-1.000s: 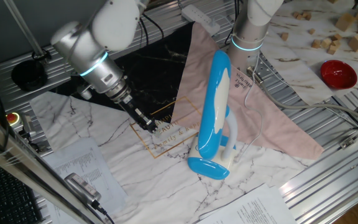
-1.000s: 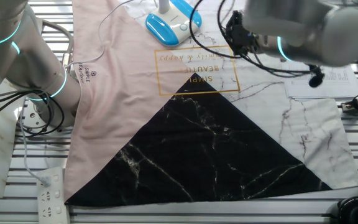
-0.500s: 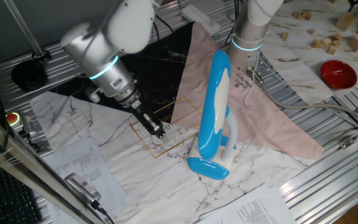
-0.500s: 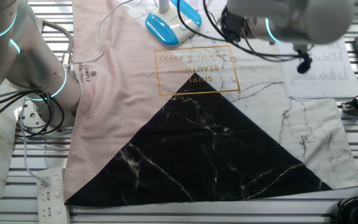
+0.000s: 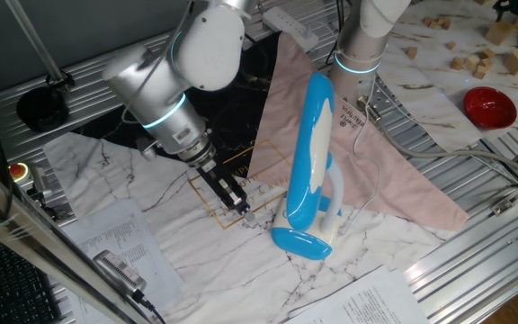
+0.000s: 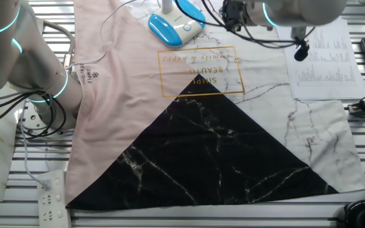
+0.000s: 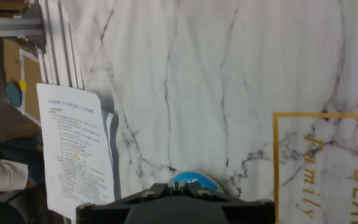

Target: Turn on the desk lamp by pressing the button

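The slim black gripper (image 5: 238, 200) hangs low over the marble-patterned cloth (image 5: 160, 202), angled down toward the gold-lettered square printed on it. Its fingertips are closed, and it has hold of nothing that can be seen. In the hand view only the dark gripper housing (image 7: 176, 206) fills the bottom edge, with a sliver of glossy blue peeking just above it.

Just beside the gripper, on the cloth, stands the glossy blue and white plastic desk lamp (image 5: 311, 162): a long rounded head sloping upward, a white curved neck behind it, an oval blue base at the bottom. The gripper sits near that base but apart from it. In the other fixed view the lamp's base (image 6: 170, 28) shows at the top edge, with the gripper close by on its right.

Further out, a pale pink fabric sheet (image 5: 394, 180) spreads under and behind the lamp, meeting a black marble-veined triangle (image 6: 214, 152). A shiny red bowl (image 5: 489, 106) sits well apart at the far right, near scattered small wooden blocks (image 5: 475, 49). Printed white paper sheets (image 7: 76, 149) lie at the table (image 5: 475, 261) edge.
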